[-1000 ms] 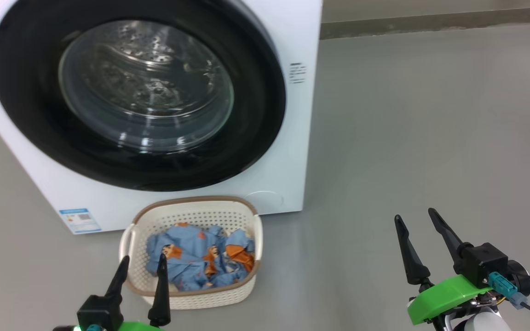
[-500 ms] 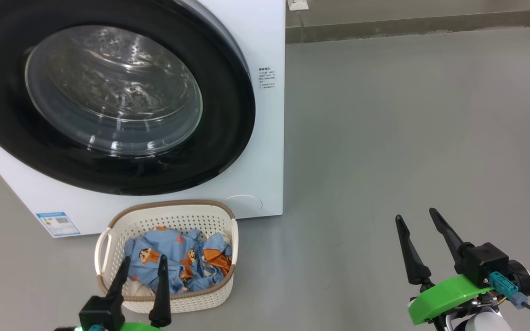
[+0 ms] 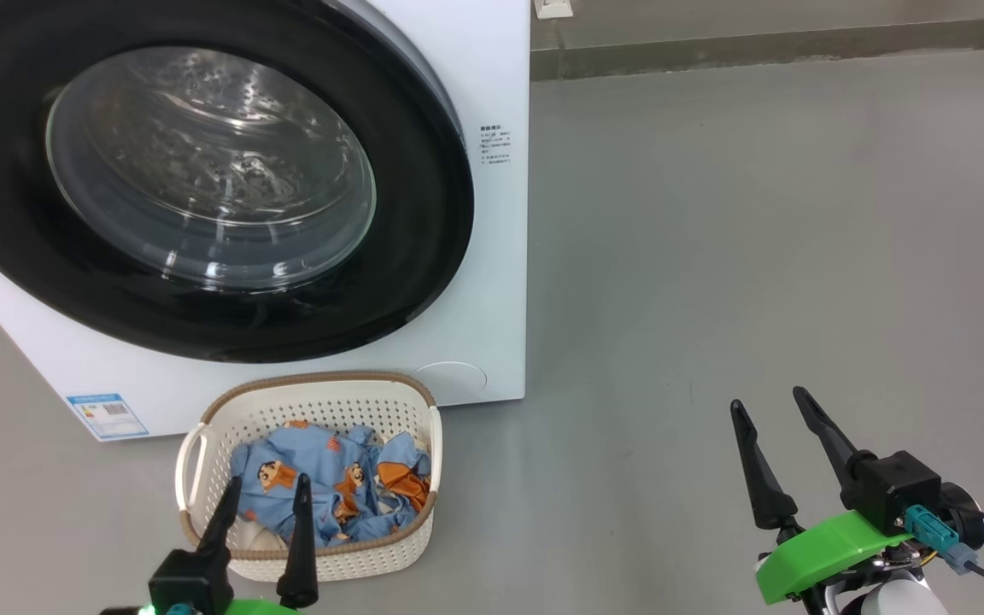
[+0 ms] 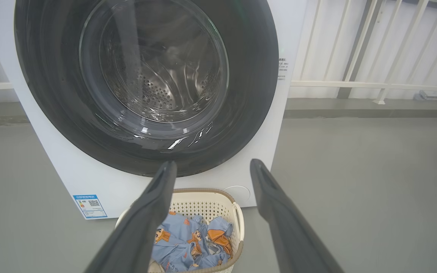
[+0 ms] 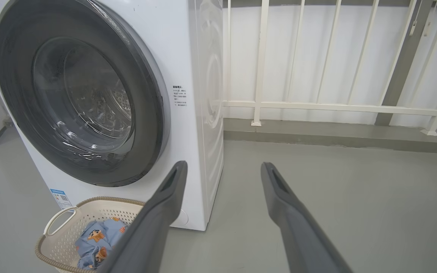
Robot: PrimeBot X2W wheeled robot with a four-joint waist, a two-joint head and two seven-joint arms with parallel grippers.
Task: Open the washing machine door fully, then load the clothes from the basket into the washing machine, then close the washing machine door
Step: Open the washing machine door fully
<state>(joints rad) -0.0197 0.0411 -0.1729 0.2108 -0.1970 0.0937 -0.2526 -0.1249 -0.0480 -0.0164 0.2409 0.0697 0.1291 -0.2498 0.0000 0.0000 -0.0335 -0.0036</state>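
A: Start closest to us. What are the arms doing?

B: The left pincer (image 3: 268,478) hangs at the lower left, fingers spread wide and empty. In the head view its tips sit in front of the near side of the basket (image 3: 372,559). The right pincer (image 3: 769,397) is released too and holds nothing, poised over bare floor (image 3: 757,256) well to the right of everything.

A: And the laundry?

B: The clothes (image 3: 347,478), light blue with orange cartoon figures, lie crumpled inside the basket. It stands on the floor just in front of the washing machine (image 3: 492,282), below its door (image 3: 424,213). I'd guess it's parked there so each garment has a short trip up into the drum.

A: The door itself?

B: It looks shut flush against the white front. The steel drum (image 4: 154,91) is seen through the glass bowl (image 3: 210,171). By my reading the opening step isn't done yet. Both pincers are likely spread because one must first take the door's edge.

A: Beyond that?

B: A white railing (image 5: 317,106) runs behind the machine.
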